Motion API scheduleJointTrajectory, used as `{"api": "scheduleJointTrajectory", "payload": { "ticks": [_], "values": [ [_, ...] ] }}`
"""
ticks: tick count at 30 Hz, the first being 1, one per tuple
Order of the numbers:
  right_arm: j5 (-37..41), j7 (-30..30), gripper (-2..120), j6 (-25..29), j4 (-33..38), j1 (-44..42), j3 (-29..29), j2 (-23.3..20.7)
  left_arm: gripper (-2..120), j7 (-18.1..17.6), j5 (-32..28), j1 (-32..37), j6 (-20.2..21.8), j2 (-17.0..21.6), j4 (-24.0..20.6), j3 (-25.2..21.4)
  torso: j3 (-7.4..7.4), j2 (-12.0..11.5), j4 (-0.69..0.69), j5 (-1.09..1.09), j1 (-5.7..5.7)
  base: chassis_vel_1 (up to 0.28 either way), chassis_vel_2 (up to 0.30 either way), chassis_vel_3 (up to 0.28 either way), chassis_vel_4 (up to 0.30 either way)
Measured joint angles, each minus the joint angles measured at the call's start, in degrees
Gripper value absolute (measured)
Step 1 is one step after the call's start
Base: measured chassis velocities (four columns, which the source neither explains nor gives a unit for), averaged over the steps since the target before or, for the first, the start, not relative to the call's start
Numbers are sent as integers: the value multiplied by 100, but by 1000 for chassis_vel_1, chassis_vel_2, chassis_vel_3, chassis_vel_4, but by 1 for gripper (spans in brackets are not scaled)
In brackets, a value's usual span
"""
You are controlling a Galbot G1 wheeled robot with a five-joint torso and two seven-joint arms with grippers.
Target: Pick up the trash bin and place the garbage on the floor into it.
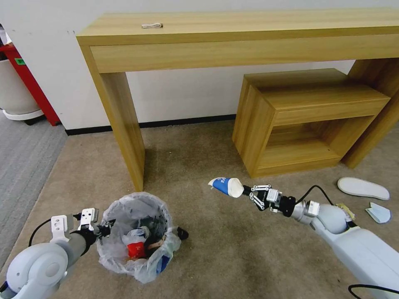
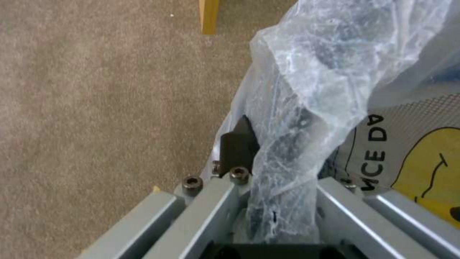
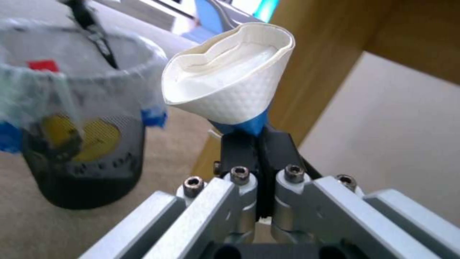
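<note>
We hold the trash bin (image 1: 139,236) by its rim in our left gripper (image 1: 104,229), jaws clamped on the edge through the crinkled plastic liner (image 2: 307,90), while our right gripper (image 1: 246,191) carries a crushed blue-and-white paper cup (image 1: 226,186), jaws pressed together near its white mouth. The cup hangs in the air well apart from the bin, out beyond the left jaws and across bare carpet (image 1: 216,245), so we judge the step in hand to be the carry to the bin; the next move calls for bringing cup and bin opening together and parting the right jaws only once the cup is over the liner. A white slipper (image 1: 363,188) and a light-blue face mask (image 1: 379,212) lie on the carpet behind the right jaws, beside the arm. One left jaw tip is buried in plastic, and the bin's contents, red scrap aside, are hard to make out.
</note>
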Motion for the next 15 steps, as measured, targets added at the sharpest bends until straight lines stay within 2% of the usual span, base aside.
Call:
{"api": "scheduleJointTrajectory", "payload": {
  "ticks": [6, 9, 10, 15],
  "values": [
    [210, -83, 0, -145, 377, 334, -335, -188, 0, -3, 2, -1, 16, 96, -15, 68, 0, 0, 0, 0, 0, 0, 0, 0, 0],
    [328, -11, 0, -271, 628, 779, -828, -183, 0, -11, 30, -26, 22, 62, -16, 111, 0, 0, 0, -2, 0, 0, 0, 0, 0],
    [328, -11, 0, -271, 628, 779, -828, -183, 0, -11, 30, -26, 22, 62, -16, 111, 0, 0, 0, -2, 0, 0, 0, 0, 0],
    [445, 130, 0, -337, 620, 1360, -1640, 61, 0, -12, 76, -56, 26, -58, -2, 149, 0, 0, 1, -2, 0, 0, 0, 0, 0]
  ]
}}
